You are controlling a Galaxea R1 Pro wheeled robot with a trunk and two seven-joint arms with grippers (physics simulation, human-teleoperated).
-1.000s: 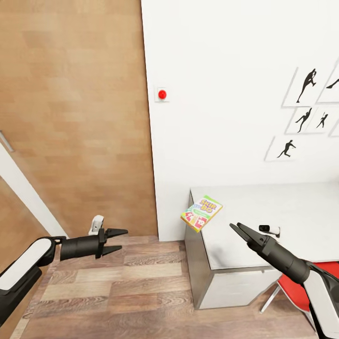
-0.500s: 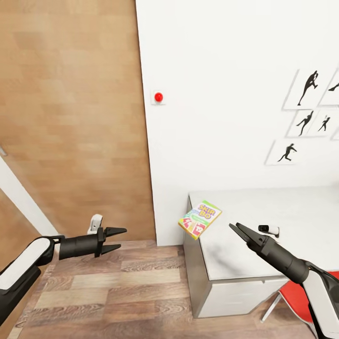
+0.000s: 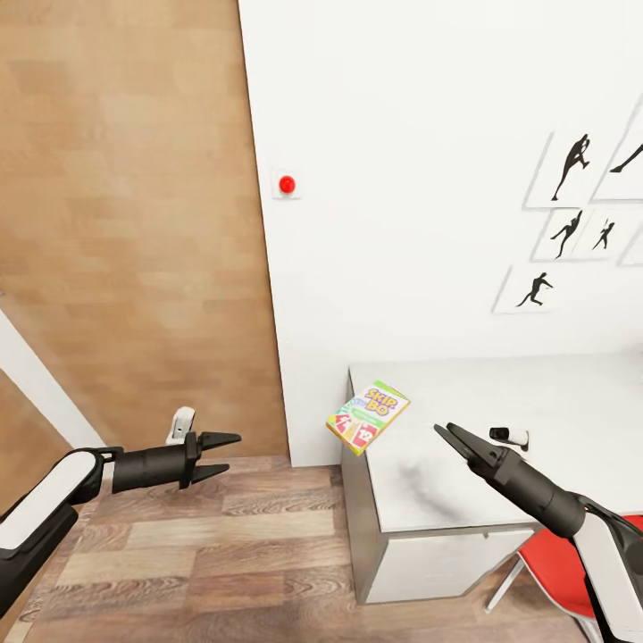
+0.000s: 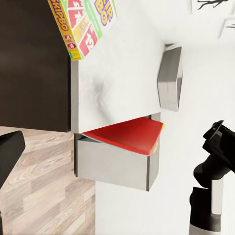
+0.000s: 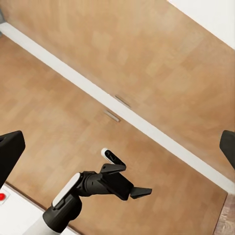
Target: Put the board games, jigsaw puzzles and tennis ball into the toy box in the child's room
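Note:
The "SKIP BO" board game (image 3: pixel 368 417) lies tilted near the far left corner of the table (image 3: pixel 554 393), partly overhanging its edge; the left wrist view catches it too (image 4: pixel 83 24). My left gripper (image 3: pixel 223 453) hangs open over the wooden floor, well left of the table and holding nothing. My right gripper (image 3: pixel 446 430) is open and empty above the table's front part, a short way right of the game box. The right wrist view looks across at the left gripper (image 5: pixel 134 191). The toy box on the table shows in the left wrist view; the jigsaw puzzles, tennis ball and bed are out of view.
A small white device (image 3: pixel 509 436) is mounted on the right arm just behind the gripper. A red chair (image 3: pixel 554 572) is tucked under the table's front. Brown wooden doors (image 3: pixel 134 223) fill the left; a white wall with a red button (image 3: pixel 286 185) and silhouette pictures (image 3: pixel 572 170) stands behind.
The whole picture has slid left, so the camera has turned or moved; table, wall and game box keep their places relative to each other. Both arms hold the same pose.

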